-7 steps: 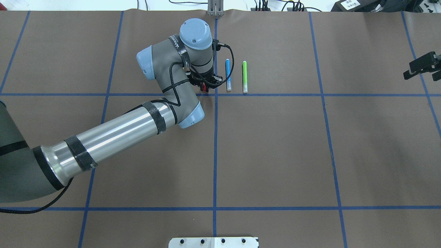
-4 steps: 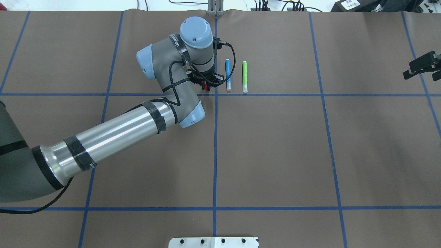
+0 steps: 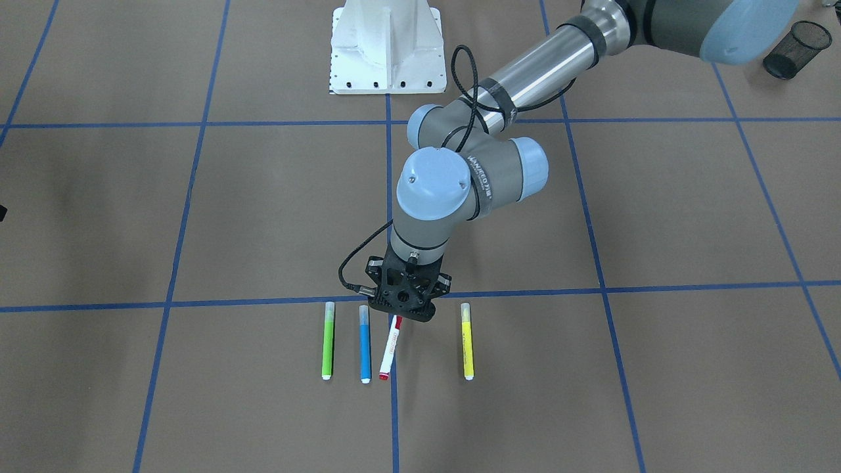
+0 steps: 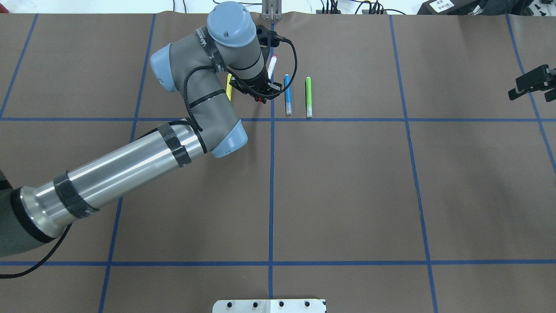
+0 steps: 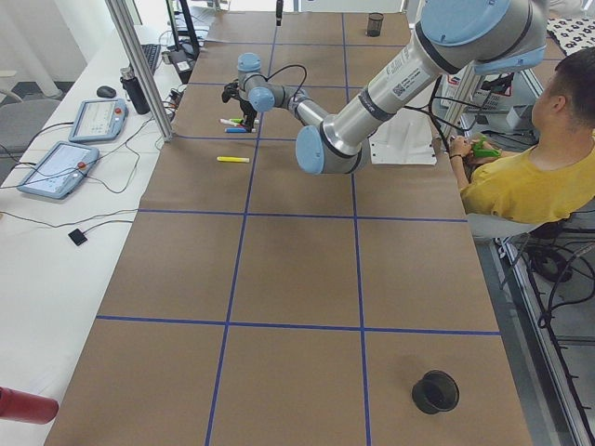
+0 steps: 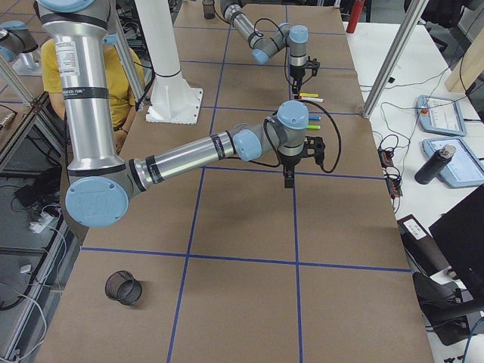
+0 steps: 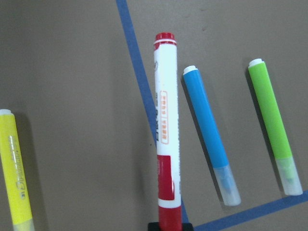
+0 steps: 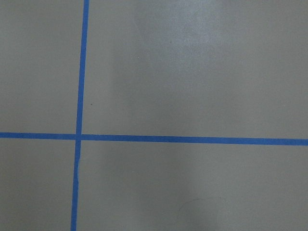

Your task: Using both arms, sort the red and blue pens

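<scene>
The red pen [image 7: 166, 144], white-barrelled with a red cap, hangs tilted above the brown table in my left gripper [image 4: 262, 96], which is shut on its red cap end. The front-facing view shows the same red pen [image 3: 389, 348] below the left gripper [image 3: 401, 314], over the blue centre tape line. The blue pen [image 4: 287, 93] lies flat just to the right, seen also in the wrist view [image 7: 209, 137]. My right gripper [image 4: 532, 83] hovers at the overhead view's right edge, far from the pens; its fingers are not discernible.
A green marker [image 4: 308, 95] lies right of the blue pen and a yellow marker [image 4: 229, 88] left of the held one. A black mesh cup [image 3: 788, 41] stands near the robot's left side. The white pedestal [image 3: 387, 46] is at the base. A person [image 5: 521, 158] sits beside the table.
My left arm has risen with the red pen, whose barrel now shows tilted off the table. The yellow marker is uncovered. The right gripper has not moved.
</scene>
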